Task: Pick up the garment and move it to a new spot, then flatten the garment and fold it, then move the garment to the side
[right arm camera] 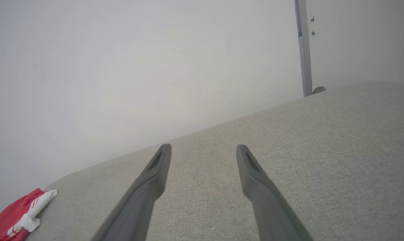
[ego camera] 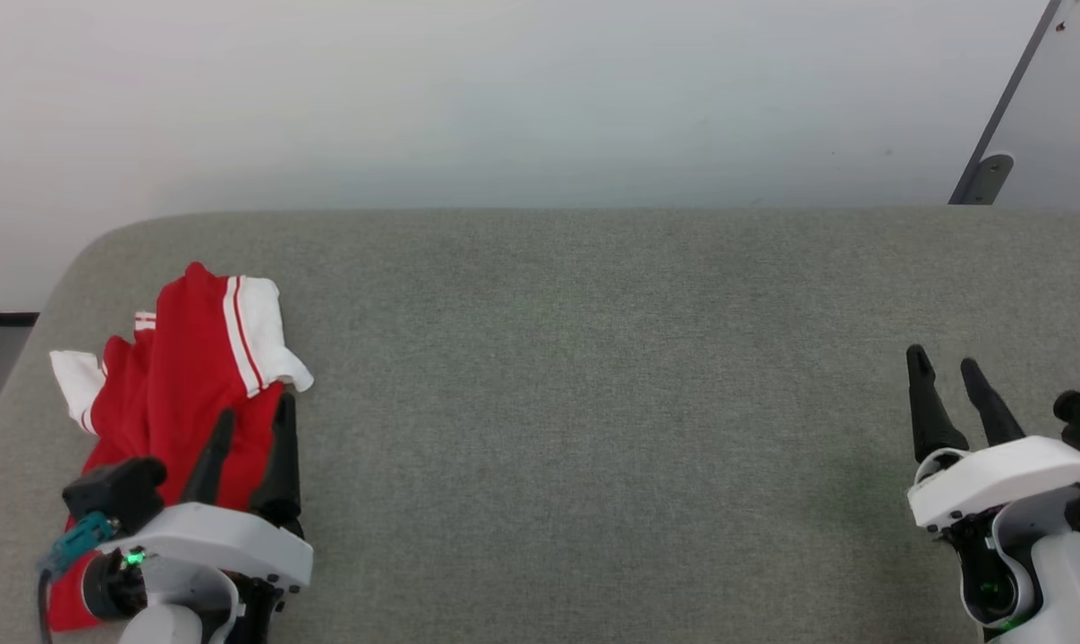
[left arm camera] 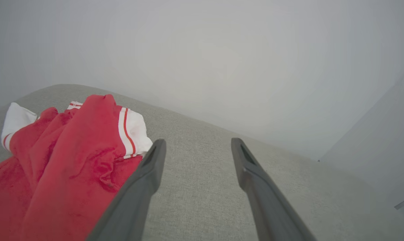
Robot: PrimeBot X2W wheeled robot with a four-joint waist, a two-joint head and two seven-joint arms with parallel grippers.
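Note:
The garment (ego camera: 191,367), a red jersey with white sleeves and red-and-white stripe bands, lies crumpled at the left end of the grey padded surface (ego camera: 593,402). My left gripper (ego camera: 255,410) hovers open over its near right part, fingers spread with nothing between them. In the left wrist view the garment (left arm camera: 64,160) bunches to the left of the left gripper (left arm camera: 196,144), its white sleeve close beside one dark finger (left arm camera: 145,180). My right gripper (ego camera: 947,362) stands open over bare fabric at the far right, far from the garment. The right wrist view shows the right gripper (right arm camera: 203,149) open and the garment (right arm camera: 17,214) at lower left.
A pale wall (ego camera: 504,98) rises behind the surface's far edge. A grey panel edge with a small bracket (ego camera: 991,170) stands at the back right. The surface's rounded left corner (ego camera: 74,259) drops off beside the garment. Bare grey fabric stretches between the two grippers.

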